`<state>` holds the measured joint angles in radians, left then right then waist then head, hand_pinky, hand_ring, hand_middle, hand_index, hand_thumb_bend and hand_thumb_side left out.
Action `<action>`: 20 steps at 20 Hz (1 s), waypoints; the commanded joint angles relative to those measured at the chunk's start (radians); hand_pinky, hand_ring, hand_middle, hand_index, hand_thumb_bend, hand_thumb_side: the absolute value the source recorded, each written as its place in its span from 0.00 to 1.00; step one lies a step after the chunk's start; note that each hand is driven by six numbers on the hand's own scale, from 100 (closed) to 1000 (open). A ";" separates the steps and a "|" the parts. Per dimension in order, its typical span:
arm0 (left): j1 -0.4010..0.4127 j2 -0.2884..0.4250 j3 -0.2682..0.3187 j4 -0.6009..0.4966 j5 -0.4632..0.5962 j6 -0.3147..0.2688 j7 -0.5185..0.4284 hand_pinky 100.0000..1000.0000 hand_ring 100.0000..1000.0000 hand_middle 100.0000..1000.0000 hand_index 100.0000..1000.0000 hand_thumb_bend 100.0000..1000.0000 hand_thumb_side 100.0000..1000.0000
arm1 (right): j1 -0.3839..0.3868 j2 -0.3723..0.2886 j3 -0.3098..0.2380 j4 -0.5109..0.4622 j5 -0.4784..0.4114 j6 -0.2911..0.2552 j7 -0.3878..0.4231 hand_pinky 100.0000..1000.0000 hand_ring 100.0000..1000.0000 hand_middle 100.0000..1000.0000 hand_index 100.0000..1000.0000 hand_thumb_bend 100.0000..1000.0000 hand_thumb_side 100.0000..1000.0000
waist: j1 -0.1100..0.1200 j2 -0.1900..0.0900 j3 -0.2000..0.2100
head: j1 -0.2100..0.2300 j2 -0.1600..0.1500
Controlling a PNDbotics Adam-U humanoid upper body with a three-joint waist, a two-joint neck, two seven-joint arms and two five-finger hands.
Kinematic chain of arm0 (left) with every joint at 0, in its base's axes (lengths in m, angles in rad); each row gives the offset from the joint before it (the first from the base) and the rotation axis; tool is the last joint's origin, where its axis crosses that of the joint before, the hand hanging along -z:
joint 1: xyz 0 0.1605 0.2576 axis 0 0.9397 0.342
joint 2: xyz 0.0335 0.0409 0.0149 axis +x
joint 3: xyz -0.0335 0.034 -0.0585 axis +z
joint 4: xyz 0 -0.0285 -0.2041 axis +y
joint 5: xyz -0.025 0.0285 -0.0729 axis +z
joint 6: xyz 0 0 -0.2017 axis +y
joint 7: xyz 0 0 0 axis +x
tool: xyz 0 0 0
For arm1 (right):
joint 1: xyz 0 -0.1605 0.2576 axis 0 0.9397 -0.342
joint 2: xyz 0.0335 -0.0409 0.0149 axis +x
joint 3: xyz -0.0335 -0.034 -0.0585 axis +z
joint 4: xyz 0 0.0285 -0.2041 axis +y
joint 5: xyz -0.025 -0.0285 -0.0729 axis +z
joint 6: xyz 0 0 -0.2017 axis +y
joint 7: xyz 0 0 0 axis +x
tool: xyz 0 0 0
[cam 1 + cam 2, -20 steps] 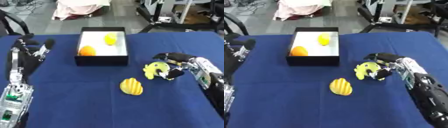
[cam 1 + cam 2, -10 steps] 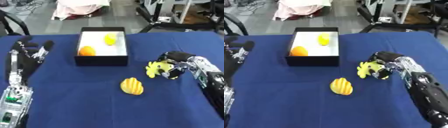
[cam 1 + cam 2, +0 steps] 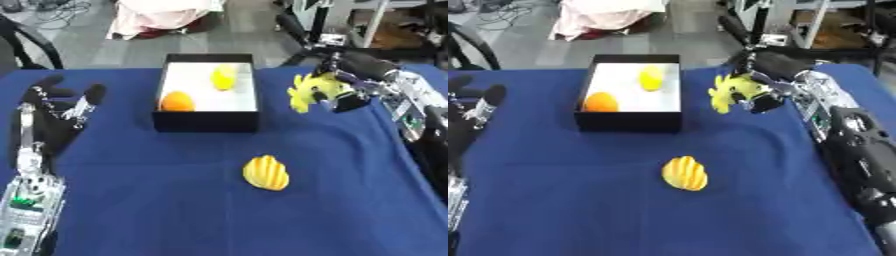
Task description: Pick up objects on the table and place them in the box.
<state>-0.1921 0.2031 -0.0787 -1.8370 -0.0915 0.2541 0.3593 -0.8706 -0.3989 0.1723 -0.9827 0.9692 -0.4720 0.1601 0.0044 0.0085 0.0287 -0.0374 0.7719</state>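
One yellow spiky toy (image 3: 313,90), soft-looking with ragged points, sits clenched in the right hand (image 3: 350,87), whose fingers curl round it. A second ago it was low over the cloth to the right of the ridged yellow thing; now it has risen clear of the table and gone almost straight up, still well to the right of the box (image 3: 206,120), so the carry is only starting and the drop should follow once it crosses the rim. Inside, on the white floor, lie a smooth orange fruit (image 3: 177,101) and a yellow lemon-shaped one (image 3: 224,77). A ridged yellow shell-like object (image 3: 266,172) waits on the blue tablecloth (image 3: 157,200). At the near left, the left hand (image 3: 54,107) rests released, fingers up.
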 commanded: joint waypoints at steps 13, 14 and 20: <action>-0.072 -0.035 -0.051 -0.033 0.001 -0.001 -0.066 0.51 0.48 0.51 0.77 0.91 0.53 | -0.139 0.188 -0.037 0.205 0.143 0.029 -0.130 0.83 0.72 0.58 0.72 0.00 0.07 | 0.029 0.041 0.138 | -0.145 -0.002; -0.075 -0.036 -0.052 -0.035 0.001 0.000 -0.068 0.51 0.48 0.51 0.77 0.91 0.53 | -0.137 0.196 -0.045 0.226 0.159 0.046 -0.146 0.83 0.75 0.66 0.78 0.00 0.07 | 0.029 0.043 0.143 | -0.150 -0.002; -0.075 -0.034 -0.053 -0.036 0.000 0.000 -0.069 0.53 0.48 0.51 0.77 0.91 0.54 | -0.131 0.204 -0.051 0.263 0.253 0.120 -0.198 0.90 0.87 0.94 0.98 0.00 0.61 | 0.022 0.047 0.148 | -0.158 -0.002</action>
<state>-0.2547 0.1654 -0.1311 -1.8509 -0.0890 0.2553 0.2922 -0.9798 -0.1872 0.1292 -0.7125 1.2039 -0.3659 -0.0277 0.0178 0.0512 0.1756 -0.1923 0.7718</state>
